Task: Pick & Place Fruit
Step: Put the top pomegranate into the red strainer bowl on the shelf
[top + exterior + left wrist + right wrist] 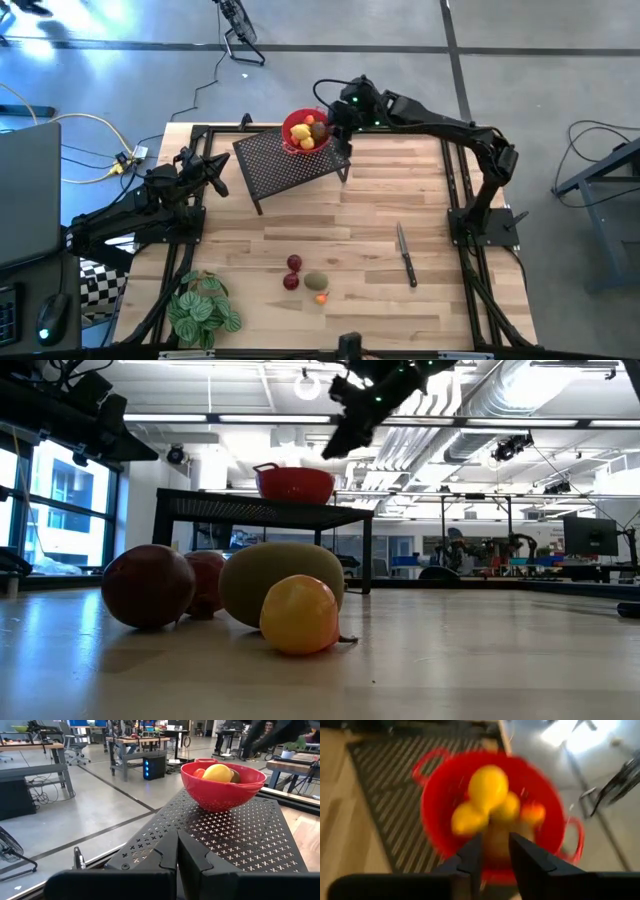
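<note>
We see the right gripper [492,851] above the red bowl [292,145], fingers narrowly parted, empty; left gripper [176,851] pressed together at nine o'clock. Risk: swinging away clips the rim, tipping lemons [488,786] out

No legible text, label, brand mark, number or sign found in any view. Nothing readable stands on the tabletop [400,200], the red bowl [222,790], the black perforated stand [235,840] or the fruit [283,582]. Screens and equipment in the room behind are too small and too blurred to read.
</note>
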